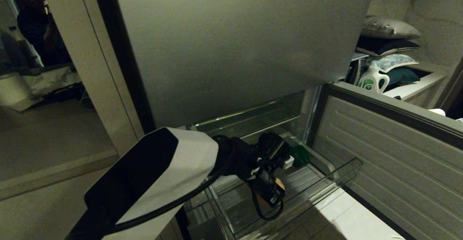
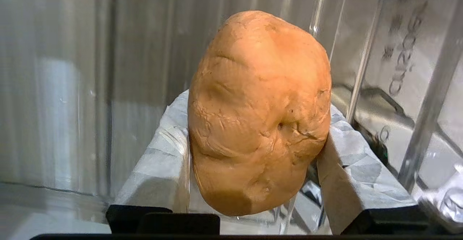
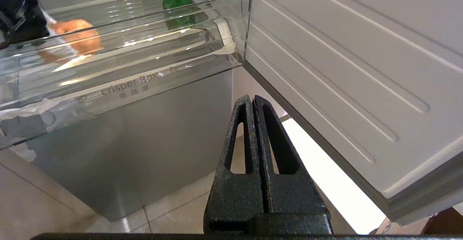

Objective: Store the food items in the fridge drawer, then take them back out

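Nearest to me, down by the pale tiled floor (image 3: 173, 211) in front of the fridge, the right gripper (image 3: 253, 104) hangs parked with its two dark fingers pressed flat together, holding nothing, below the front corner of the pulled-out drawer and beside the open grey ribbed door panel (image 1: 390, 160). Above it juts the wide transparent plastic fridge drawer (image 3: 231, 22), ribbed along its floor and lettered "Crisper Box" on its clear front lip. The black-and-white left arm reaches down into that drawer from the left side, and the left gripper (image 1: 276, 189) has its tape-wrapped pads (image 2: 162, 156) clamped on either side of the orange-tan, lumpy, bread-like piece (image 2: 258, 113), which fills the space between them. Seen through the front lip, that piece sits toward the drawer's left end, near the front; whether it rests on the ribbed floor I cannot tell. Farther back, at the drawer's rear right corner, the glossy dark-green rounded piece (image 3: 178, 10) lies on the floor by itself, well apart from the claw. Beyond the door panel, a white detergent jug (image 1: 372, 80) and folded pillows (image 1: 390, 28) sit on shelving at the far right.
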